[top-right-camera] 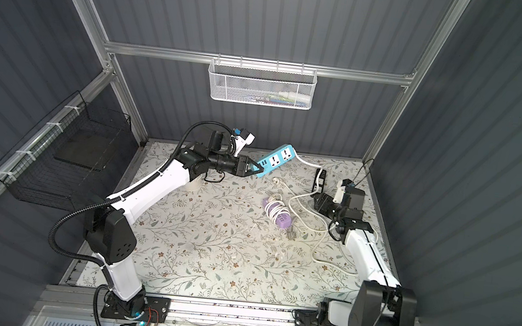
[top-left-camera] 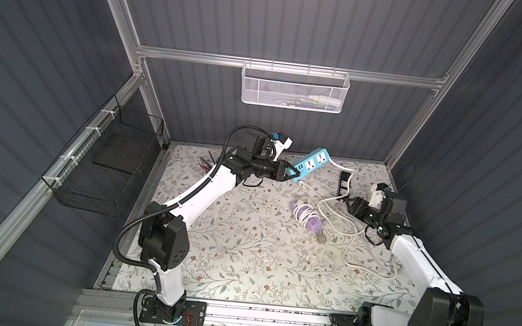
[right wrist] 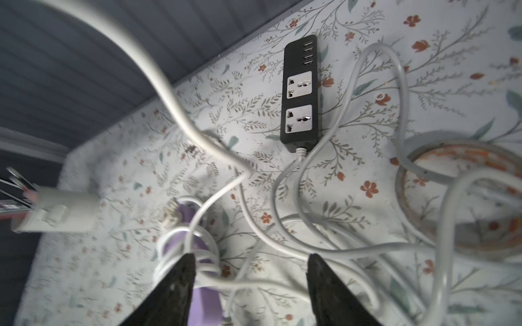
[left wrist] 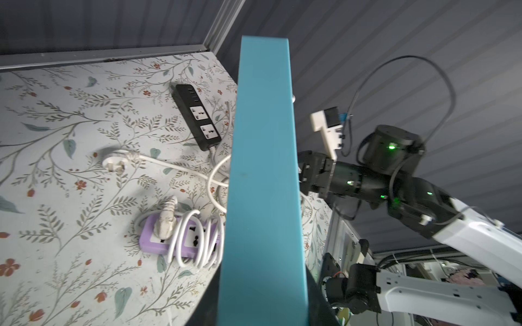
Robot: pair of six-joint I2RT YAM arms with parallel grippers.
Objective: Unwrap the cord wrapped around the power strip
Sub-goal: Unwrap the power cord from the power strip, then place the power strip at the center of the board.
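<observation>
A floral-patterned tabletop (top-left-camera: 242, 252) carries everything, and the purple power strip (top-left-camera: 313, 225) near its middle serves as the marker.

There are two baskets. Well to the left of the purple strip, a black wire basket (top-left-camera: 89, 191) on the side rail holds one dark flat slab (top-left-camera: 120, 154). Far behind and above the strip, a white mesh basket (top-left-camera: 281, 86) on the back rail holds small items too blurred to name.

There are three power strips. The turquoise plastic power strip (top-left-camera: 311, 161) is lifted behind the purple one, with no cord around its body, and the left gripper (top-left-camera: 295, 173) is clamped on its near end. A black power strip (top-left-camera: 344, 183) lies flat behind and to the right. The purple strip itself lies flat with a white cord coil (top-left-camera: 304, 214) still wound around it.

Just right of it, the right gripper (top-left-camera: 349, 204) hangs low with its fingers (right wrist: 175, 288) spread wide, pinching nothing. Loose white cords (top-left-camera: 353, 248) loop beneath it, and one white plug (top-left-camera: 302, 184) lies just behind the purple strip.
</observation>
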